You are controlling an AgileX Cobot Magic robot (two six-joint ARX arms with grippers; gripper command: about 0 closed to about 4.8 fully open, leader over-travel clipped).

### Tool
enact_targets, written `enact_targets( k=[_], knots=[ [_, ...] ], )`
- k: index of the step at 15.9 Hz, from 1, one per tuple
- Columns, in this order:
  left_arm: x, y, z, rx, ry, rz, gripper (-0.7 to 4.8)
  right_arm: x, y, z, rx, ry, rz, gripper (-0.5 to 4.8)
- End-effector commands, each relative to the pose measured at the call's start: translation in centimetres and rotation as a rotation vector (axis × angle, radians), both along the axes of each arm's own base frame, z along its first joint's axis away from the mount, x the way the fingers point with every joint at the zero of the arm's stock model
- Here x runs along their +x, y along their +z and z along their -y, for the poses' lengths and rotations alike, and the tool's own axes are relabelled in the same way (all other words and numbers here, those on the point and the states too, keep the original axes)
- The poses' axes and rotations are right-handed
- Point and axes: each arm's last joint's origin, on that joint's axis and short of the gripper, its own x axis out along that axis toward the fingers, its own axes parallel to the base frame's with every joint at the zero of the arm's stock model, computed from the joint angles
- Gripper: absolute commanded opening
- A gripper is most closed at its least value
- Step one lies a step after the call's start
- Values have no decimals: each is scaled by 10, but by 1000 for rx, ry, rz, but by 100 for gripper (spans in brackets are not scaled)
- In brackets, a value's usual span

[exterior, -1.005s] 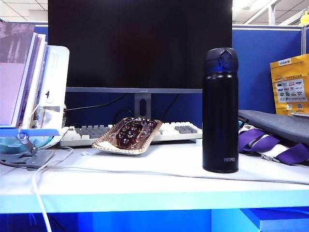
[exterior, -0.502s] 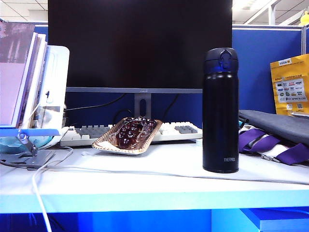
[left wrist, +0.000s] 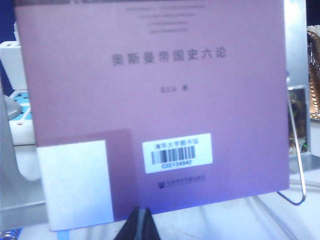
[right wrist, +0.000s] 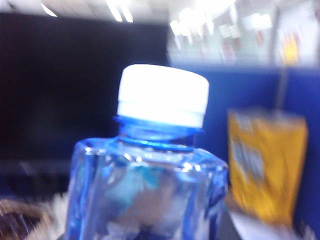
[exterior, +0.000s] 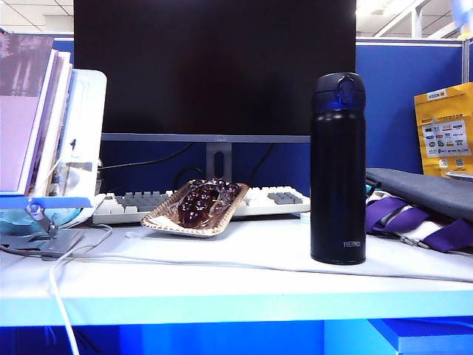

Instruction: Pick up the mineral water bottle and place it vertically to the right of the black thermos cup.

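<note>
The mineral water bottle (right wrist: 145, 170) is seen in the right wrist view, filling it at close range, upright, white cap uppermost, blurred; the fingers of the right gripper are not shown there, so it cannot be told whether the bottle is grasped. In the exterior view a blurred part of the bottle shows at the top right corner and no arm appears; the black thermos cup (exterior: 338, 168) stands upright on the white desk (exterior: 222, 281), right of the wicker tray (exterior: 194, 208), which lies against the keyboard (exterior: 273, 198); the desk surface to its right is bare up to the purple bag (exterior: 414, 218). Against the earlier exterior frames nothing on the desk is changed. The left gripper (left wrist: 141, 225) is pointed at a mauve book (left wrist: 150, 100) on a stand, its dark fingertips drawn together, nothing between them.
</note>
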Motion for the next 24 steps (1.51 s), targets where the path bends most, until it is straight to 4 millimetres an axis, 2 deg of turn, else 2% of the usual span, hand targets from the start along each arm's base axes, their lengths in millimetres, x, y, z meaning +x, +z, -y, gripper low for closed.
enact_targets(
  k=[1, 3, 6, 9, 14, 17, 24],
  knots=[
    [0, -1, 0, 2, 6, -9, -5, 2, -7, 8, 89, -25, 32, 211],
    [0, -1, 0, 2, 5, -9, -5, 9, -14, 4, 79, -29, -3, 211],
    [0, -1, 0, 2, 5, -9, -5, 32, -29, -8, 88, 5, -73, 210],
    [0, -1, 0, 2, 5, -9, -5, 63, -49, -23, 82, 1, -86, 209],
    [0, -1, 0, 2, 5, -9, -5, 92, -86, -37, 30, -37, -180, 209],
    [0, -1, 0, 2, 5, -9, -5, 102, -101, -40, 17, -69, -211, 209],
    [0, -1, 0, 2, 5, -9, -5, 101, -98, -39, 32, -99, -189, 210]
  ],
)
